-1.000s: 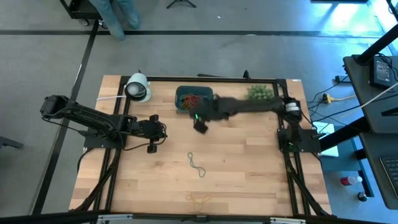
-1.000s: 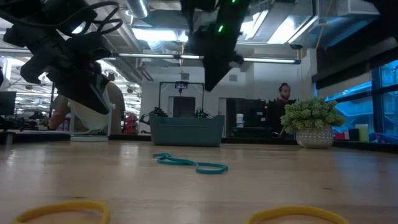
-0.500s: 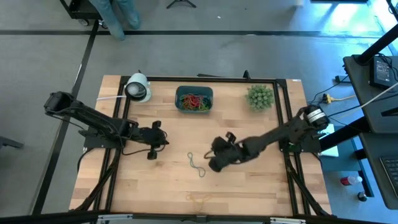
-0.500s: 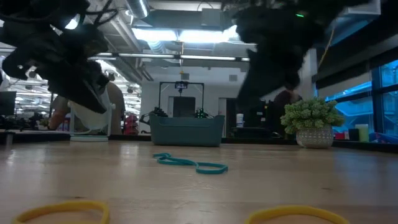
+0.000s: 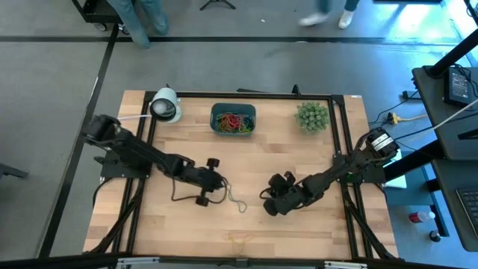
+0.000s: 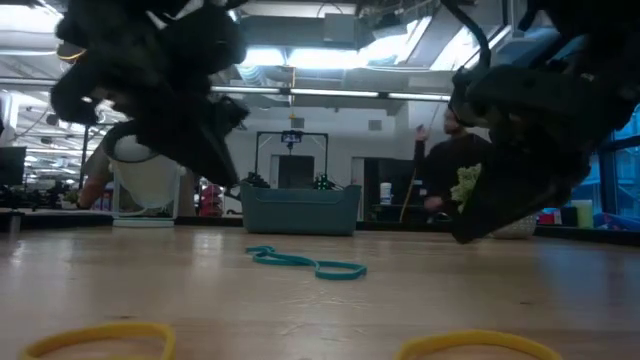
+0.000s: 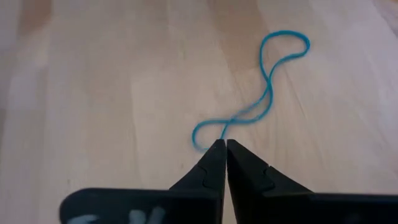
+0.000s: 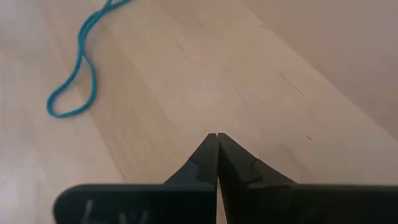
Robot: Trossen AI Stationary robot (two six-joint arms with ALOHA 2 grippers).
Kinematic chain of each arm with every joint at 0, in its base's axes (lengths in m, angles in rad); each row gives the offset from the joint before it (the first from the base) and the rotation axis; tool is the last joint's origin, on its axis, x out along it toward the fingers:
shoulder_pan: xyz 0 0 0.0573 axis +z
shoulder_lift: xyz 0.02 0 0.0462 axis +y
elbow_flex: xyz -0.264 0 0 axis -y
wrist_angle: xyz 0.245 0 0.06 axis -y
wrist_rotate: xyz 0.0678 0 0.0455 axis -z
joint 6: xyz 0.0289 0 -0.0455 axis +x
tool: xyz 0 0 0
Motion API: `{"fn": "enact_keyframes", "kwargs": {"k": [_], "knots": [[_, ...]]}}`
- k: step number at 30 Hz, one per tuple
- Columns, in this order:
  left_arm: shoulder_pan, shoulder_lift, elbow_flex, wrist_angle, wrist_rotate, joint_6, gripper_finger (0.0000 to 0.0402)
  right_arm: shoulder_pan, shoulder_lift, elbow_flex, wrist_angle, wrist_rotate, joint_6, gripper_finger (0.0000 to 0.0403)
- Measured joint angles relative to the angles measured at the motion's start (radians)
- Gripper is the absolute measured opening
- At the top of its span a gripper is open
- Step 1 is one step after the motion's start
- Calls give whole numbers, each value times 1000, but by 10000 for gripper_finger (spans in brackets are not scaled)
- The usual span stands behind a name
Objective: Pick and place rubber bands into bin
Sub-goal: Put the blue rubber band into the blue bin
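A teal rubber band [image 5: 236, 199] lies twisted on the wood near the table's middle, also in the low view [image 6: 305, 263]. My left gripper [image 5: 222, 184] is shut and hovers just left of it, its tips [image 7: 222, 143] over the band's far end. My right gripper [image 5: 264, 196] is shut and hangs just right of the band [image 8: 74, 81]. Yellow rubber bands [image 5: 239, 240] lie by the near edge [image 6: 95, 340]. The teal bin [image 5: 233, 119] stands at the far edge with several coloured bands inside.
A white cylinder [image 5: 166, 106] lies left of the bin, and a spiky green ball plant [image 5: 311, 116] stands to the bin's right. In the low view my right gripper [image 6: 460, 236] half hides the plant. A person [image 6: 445, 175] stands beyond the table. Bare wood lies between the bin and the grippers.
My right gripper has swung from over the bin toward the near edge and down, ending right of the teal band. My left gripper has moved right and toward the near edge, up to that band. The band has stayed where it was.
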Motion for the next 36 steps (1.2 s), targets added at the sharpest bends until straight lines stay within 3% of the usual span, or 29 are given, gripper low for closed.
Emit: {"fn": "enact_keyframes", "kwargs": {"k": [10,17,21,26,36], "knots": [[21,251,182,-8,1,74,65,5,0,19,7,0,-28,10],[47,318,211,-73,-62,73,81,12,0,19,31,-1,-27,5],[50,320,212,-84,-58,64,70,19,0,19,33,-1,-27,8],[40,320,210,-108,-54,75,11,22,0,19,35,-1,-24,10],[15,218,199,-211,-92,72,1,22,0,19,34,-1,-24,12]]}}
